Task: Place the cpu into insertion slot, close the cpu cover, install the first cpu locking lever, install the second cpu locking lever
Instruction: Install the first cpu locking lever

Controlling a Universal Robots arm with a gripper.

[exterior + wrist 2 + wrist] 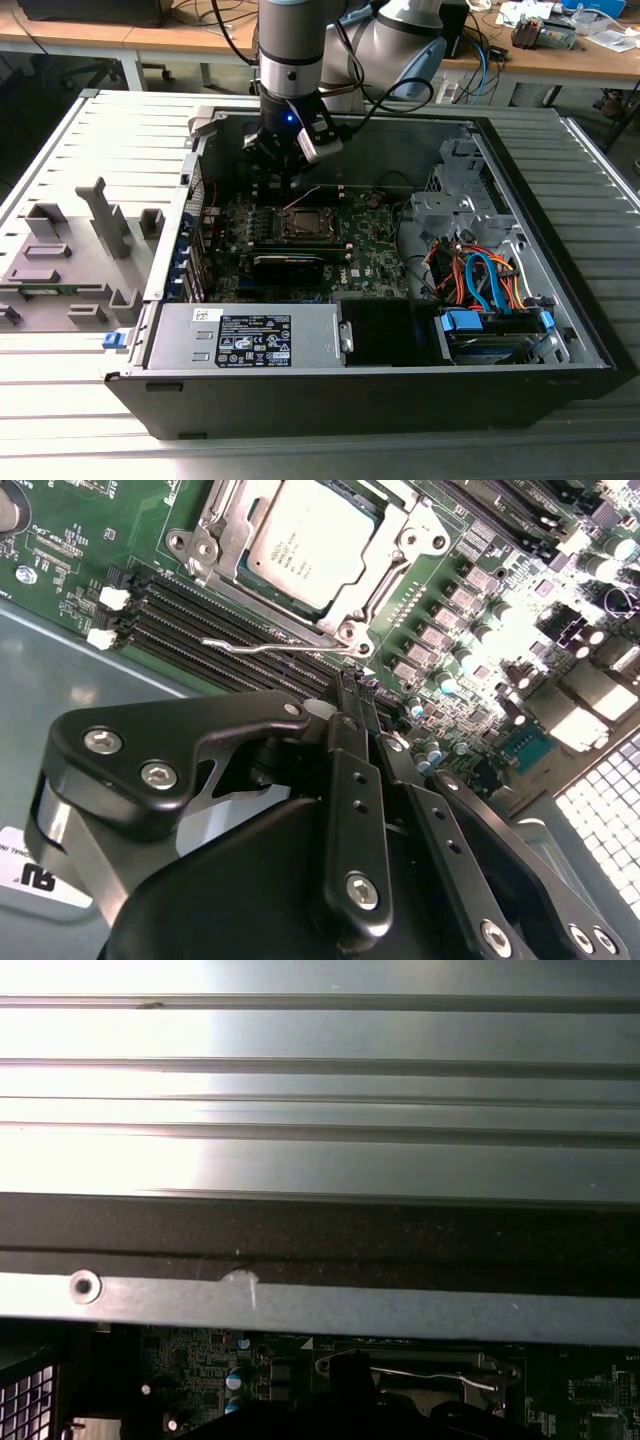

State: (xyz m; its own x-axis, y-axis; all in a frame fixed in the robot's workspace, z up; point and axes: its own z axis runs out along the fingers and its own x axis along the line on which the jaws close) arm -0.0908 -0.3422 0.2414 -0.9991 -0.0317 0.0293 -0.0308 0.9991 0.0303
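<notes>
The cpu (308, 538) lies flat in the insertion slot (352, 632), silvery face up. The cpu cover (212, 552) is down around it as a metal frame. A thin wire locking lever (262, 643) runs along one side of the socket and out over the black memory slots; in the exterior view the lever (302, 196) rises at a slant above the socket (305, 223). My gripper (352, 688) hovers just beside the socket, fingers together with nothing between them, close to that lever. In the exterior view the gripper (287, 162) hangs over the board behind the socket.
The green motherboard (60, 530) sits in an open black computer case (560, 250). Memory slots (190, 620) lie between gripper and socket. The case wall (320, 1230) is close to the wrist. A power supply (250, 335), drive bay and cables (480, 280) fill the case's near side.
</notes>
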